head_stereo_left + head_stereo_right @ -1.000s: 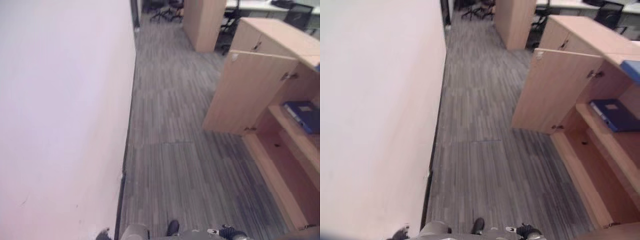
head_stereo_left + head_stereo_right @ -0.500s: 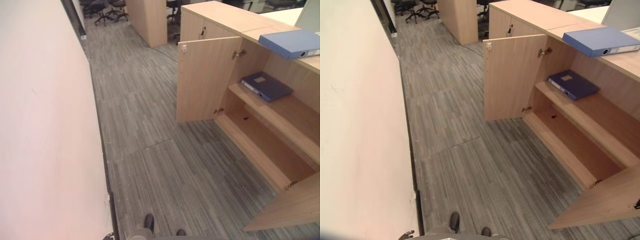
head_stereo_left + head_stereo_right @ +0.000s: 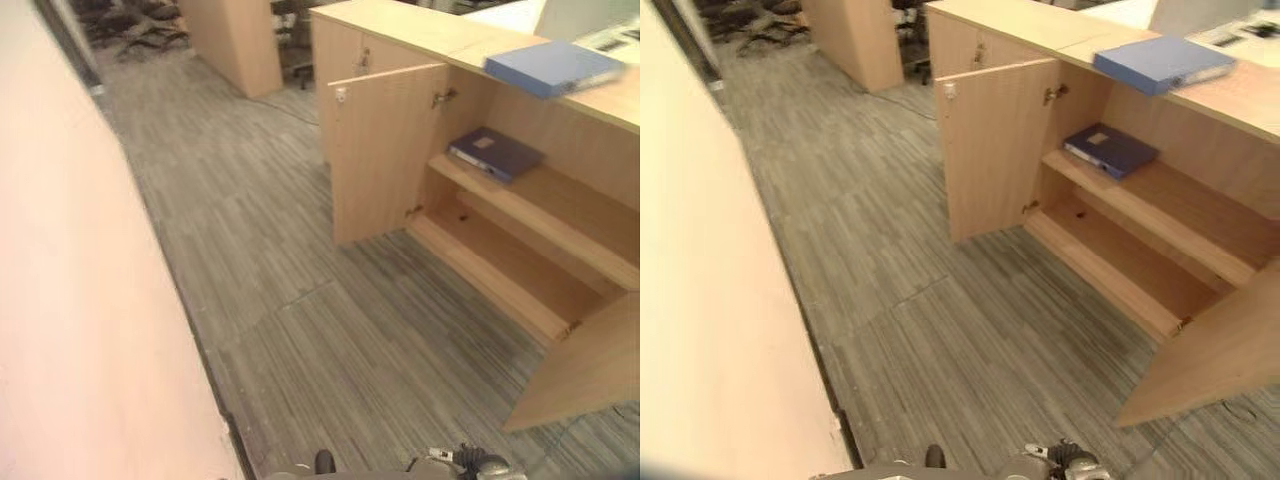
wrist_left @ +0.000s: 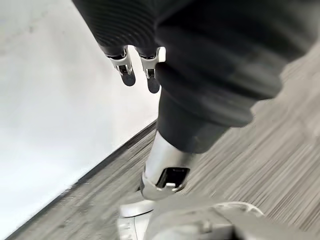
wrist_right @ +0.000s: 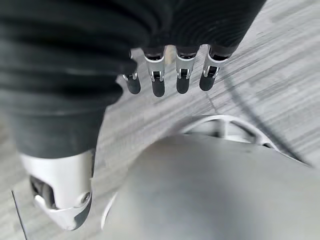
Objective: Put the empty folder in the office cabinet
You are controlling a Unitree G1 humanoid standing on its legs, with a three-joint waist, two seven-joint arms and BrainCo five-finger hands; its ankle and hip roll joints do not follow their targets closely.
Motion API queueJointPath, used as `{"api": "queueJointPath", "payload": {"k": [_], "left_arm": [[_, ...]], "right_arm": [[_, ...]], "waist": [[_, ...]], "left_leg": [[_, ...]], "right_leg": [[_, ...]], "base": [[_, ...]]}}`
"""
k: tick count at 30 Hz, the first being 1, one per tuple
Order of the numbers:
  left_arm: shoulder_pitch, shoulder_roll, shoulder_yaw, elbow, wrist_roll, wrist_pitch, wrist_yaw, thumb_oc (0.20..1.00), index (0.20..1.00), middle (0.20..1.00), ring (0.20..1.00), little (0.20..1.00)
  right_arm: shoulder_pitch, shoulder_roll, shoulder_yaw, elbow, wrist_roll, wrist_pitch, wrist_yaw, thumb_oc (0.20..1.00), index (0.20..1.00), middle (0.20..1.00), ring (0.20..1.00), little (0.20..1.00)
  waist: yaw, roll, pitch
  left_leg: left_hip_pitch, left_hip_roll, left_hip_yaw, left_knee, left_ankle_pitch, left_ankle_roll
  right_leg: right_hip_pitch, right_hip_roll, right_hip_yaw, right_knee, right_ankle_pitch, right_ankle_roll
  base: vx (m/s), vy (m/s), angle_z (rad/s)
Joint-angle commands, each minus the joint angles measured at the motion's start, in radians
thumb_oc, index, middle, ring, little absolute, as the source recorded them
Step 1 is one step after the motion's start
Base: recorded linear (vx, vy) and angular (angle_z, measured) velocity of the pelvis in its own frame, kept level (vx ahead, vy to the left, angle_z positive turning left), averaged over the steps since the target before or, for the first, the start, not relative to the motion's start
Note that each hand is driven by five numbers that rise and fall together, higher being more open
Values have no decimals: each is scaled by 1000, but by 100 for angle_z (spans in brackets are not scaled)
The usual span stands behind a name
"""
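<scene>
Folder (image 3: 1160, 63) flat atop cabinet (image 3: 1240, 100), long axis across top.

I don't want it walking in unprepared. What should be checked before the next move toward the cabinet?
1. Cabinet door swung open: ok.
2. Free room on the shelf beside the dark blue folder: ok.
3. Light blue folder lies on the cabinet top, not yet picked up: not ok.
4. Left hand empty: ok.
5. Right hand empty, fingers straight: ok.
6. Which folder is the empty one: cannot tell.
</scene>
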Motion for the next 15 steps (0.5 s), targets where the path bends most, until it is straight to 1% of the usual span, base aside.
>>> {"api": "queueJointPath", "payload": {"k": [1,2,3,4,5,6,7,8,9,10,12,13,14,15], "left_arm": [[-36,16,16,21,49,-14,-7,1000,1000,1000,1000,1000],[-51,23,16,20,59,-14,-4,1000,1000,1000,1000,1000],[-59,24,15,17,70,-17,-3,1000,1000,1000,1000,1000],[-59,25,15,17,70,-17,-3,1000,1000,1000,1000,1000],[-55,18,13,16,71,-17,2,1000,1000,1000,1000,1000],[-53,14,13,14,64,-17,3,1000,1000,1000,1000,1000],[-53,13,13,13,64,-16,3,1000,1000,1000,1000,1000],[-60,7,7,8,60,-17,4,1000,1000,1000,1000,1000],[-59,6,7,8,60,-17,5,1000,1000,1000,1000,1000],[-65,-1,-8,7,59,-17,3,1000,1000,1000,1000,1000],[-66,-2,-14,2,53,-17,0,1000,1000,1000,1000,1000],[-68,-1,-11,-2,47,-19,1,1000,1000,1000,1000,1000],[-67,1,-11,-8,43,-20,1,1000,1000,1000,1000,1000],[-67,3,-10,-14,40,-21,4,1000,1000,1000,1000,1000]], "right_arm": [[-27,18,26,28,45,-11,-8,1000,1000,1000,1000,1000],[-27,22,25,26,57,-12,-14,1000,1000,1000,1000,1000],[-21,22,27,27,58,-17,-16,1000,1000,1000,1000,1000],[-21,23,27,27,58,-17,-17,1000,1000,1000,1000,1000],[-7,22,32,35,49,-20,-25,1000,1000,1000,1000,1000],[-5,20,30,40,46,-15,-25,1000,1000,1000,1000,1000],[-4,20,30,40,46,-15,-25,1000,1000,1000,1000,1000],[5,14,31,51,36,-18,-34,1000,1000,1000,1000,1000],[6,13,31,51,36,-18,-34,1000,1000,1000,1000,1000],[12,6,25,62,38,-17,-39,1000,1000,1000,1000,1000],[17,3,16,71,49,-17,-45,1000,1000,1000,1000,1000],[21,5,18,75,50,-17,-44,1000,1000,1000,1000,1000],[24,7,20,78,52,-17,-45,1000,1000,1000,1000,1000],[27,9,22,80,57,-17,-46,1000,1000,1000,1000,1000]], "waist": [[-15,-16,32],[-20,-38,27],[-21,-47,18],[-22,-47,19],[-17,-52,-4],[-20,-44,-14],[-21,-43,-15],[-27,-33,-28],[-27,-31,-28],[-37,-29,-38],[-49,-31,-42],[-53,-32,-45],[-51,-37,-40],[-48,-43,-33]], "left_leg": [[67,-33,-71,4,-110,-43],[89,-40,-71,4,-132,-49],[95,-44,-73,4,-145,-50],[96,-43,-74,4,-145,-51],[119,-35,-75,4,-162,-51],[131,-22,-78,4,-164,-55],[131,-21,-79,4,-164,-55],[154,3,-78,5,-173,-65],[155,4,-78,5,-173,-66],[156,45,-59,72,-198,-88],[144,92,-29,179,-194,-119],[138,118,-14,252,-158,-139],[115,140,-6,330,-138,-144],[73,164,1,464,-100,-159]], "right_leg": [[14,136,-38,-304,275,-19],[9,158,-85,-386,297,-16],[41,167,-97,-445,288,-23],[46,170,-99,-452,291,-24],[74,181,-103,-441,276,-52],[74,184,-99,-422,268,-58],[73,184,-100,-419,266,-58],[82,192,-102,-396,240,-73],[82,193,-103,-394,237,-73],[103,202,-100,-370,201,-93],[130,213,-95,-360,175,-111],[153,231,-85,-361,159,-126],[174,239,-75,-365,146,-138],[197,257,-64,-375,131,-157]], "base": [[360,-144,-13],[335,-178,8],[264,-152,18],[300,-135,31],[333,-102,25],[334,-97,16],[311,-106,14],[205,-84,20],[395,-191,22],[289,-167,19],[342,-221,8],[281,-211,-5],[282,-243,-32],[221,-227,-52]]}}
